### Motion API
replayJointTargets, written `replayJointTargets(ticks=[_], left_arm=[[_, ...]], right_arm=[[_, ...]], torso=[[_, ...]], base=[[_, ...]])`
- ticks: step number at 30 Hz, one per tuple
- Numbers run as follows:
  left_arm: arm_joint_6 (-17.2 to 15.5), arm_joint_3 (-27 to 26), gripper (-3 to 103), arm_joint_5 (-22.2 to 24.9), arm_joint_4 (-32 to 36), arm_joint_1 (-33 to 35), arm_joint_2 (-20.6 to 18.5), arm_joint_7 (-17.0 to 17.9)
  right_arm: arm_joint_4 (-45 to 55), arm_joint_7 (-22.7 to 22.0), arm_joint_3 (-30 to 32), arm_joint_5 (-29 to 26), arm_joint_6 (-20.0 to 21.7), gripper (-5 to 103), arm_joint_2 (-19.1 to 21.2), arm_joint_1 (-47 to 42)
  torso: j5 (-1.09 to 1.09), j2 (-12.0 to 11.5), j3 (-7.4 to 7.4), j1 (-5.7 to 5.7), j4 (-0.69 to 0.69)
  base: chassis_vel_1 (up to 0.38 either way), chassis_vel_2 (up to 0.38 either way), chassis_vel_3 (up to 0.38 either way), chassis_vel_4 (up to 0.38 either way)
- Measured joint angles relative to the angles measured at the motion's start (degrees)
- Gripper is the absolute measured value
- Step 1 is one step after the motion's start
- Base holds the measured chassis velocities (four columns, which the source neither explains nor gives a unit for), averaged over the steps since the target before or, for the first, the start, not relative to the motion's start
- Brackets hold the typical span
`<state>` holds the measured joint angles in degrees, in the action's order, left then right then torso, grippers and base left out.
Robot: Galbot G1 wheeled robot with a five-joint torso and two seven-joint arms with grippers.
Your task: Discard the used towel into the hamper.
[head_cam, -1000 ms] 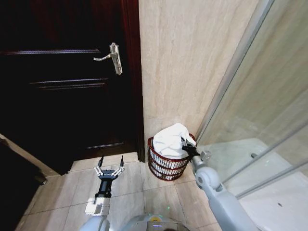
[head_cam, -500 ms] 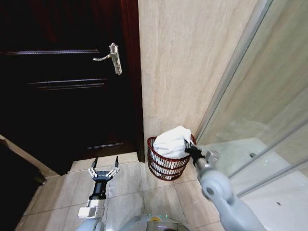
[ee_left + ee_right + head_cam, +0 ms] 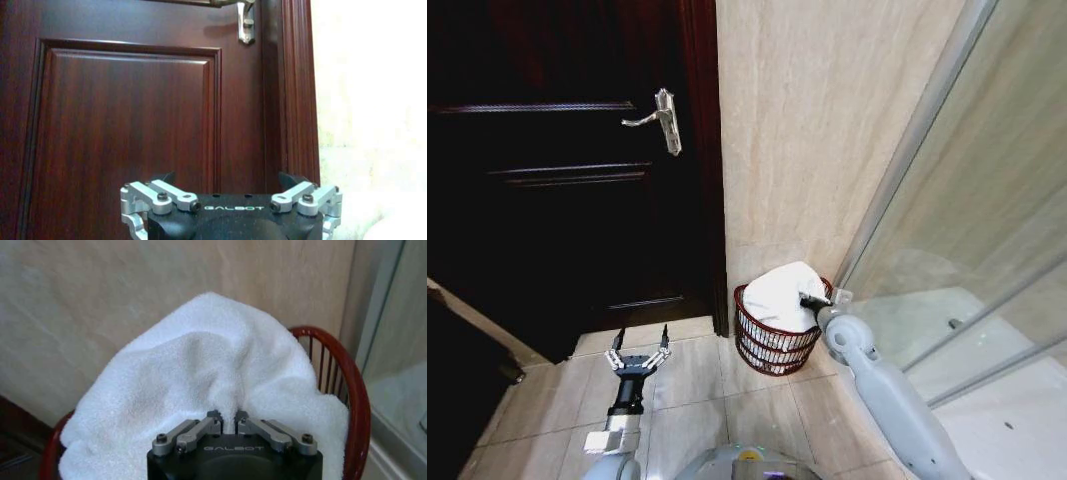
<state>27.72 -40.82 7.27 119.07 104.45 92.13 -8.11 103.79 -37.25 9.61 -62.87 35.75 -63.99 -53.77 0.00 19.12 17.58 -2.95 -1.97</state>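
Note:
The hamper [image 3: 769,350], a small round red-brown openwork basket, stands on the floor against the beige wall, in the corner beside the glass shower screen. The white towel [image 3: 780,293] is heaped in it and bulges above the rim. My right gripper [image 3: 811,299] is at the towel's right side, over the hamper's rim. In the right wrist view, the right gripper [image 3: 227,416] is shut on a fold of the towel [image 3: 200,370], with the hamper's red rim [image 3: 348,390] curving around it. My left gripper [image 3: 637,343] hangs open above the floor tiles, left of the hamper.
A dark wooden door [image 3: 557,190] with a metal lever handle [image 3: 663,120] fills the left; the left wrist view faces this door [image 3: 127,125] beyond the left gripper [image 3: 227,177]. The glass shower screen [image 3: 967,200] and its sill close the right. Floor tiles [image 3: 697,390] lie between.
The right gripper has moved down at the hamper, still on the towel. The left arm has drawn leftward and nearer to me.

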Motion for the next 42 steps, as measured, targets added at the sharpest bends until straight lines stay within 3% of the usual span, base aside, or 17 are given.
replayJointTargets(ticks=[10,23,39,40,42], left_arm=[[-0.6,-0.9,100,0.8,-0.1,-0.8,0.0,0.0],[-0.1,-2.6,100,2.9,-1.2,-1.4,0.0,-0.8],[-0.1,-3.1,100,4.9,-1.7,-2.4,-0.8,-1.3],[-0.1,-3.1,100,5.1,-1.7,-2.4,-0.9,-1.4],[-0.2,-3.2,100,5.3,-1.7,-2.4,-1.0,-1.4]], right_arm=[[-4.7,-2.1,-3.7,-6.1,2.7,9,1.0,5.8],[-12.0,-5.9,-10.1,-12.3,4.2,9,-1.8,10.9],[-15.7,-5.0,-10.0,-12.1,4.7,8,-4.3,10.5],[-14.9,-4.8,-10.0,-11.2,4.3,12,-4.2,10.2],[-13.8,-4.7,-10.0,-10.2,3.8,12,-4.0,9.8]], torso=[[0.00,0.0,0.00,0.00,0.01],[0.00,0.0,0.00,0.00,0.00],[0.00,0.0,0.00,0.01,0.00],[0.00,0.0,0.00,0.00,0.00],[0.01,0.0,0.00,0.00,-0.01]], base=[[0.000,0.000,0.000,0.000],[0.000,0.000,0.000,0.000],[0.000,0.000,0.000,0.000],[0.000,0.000,0.000,0.000],[0.000,0.000,0.000,0.000]])
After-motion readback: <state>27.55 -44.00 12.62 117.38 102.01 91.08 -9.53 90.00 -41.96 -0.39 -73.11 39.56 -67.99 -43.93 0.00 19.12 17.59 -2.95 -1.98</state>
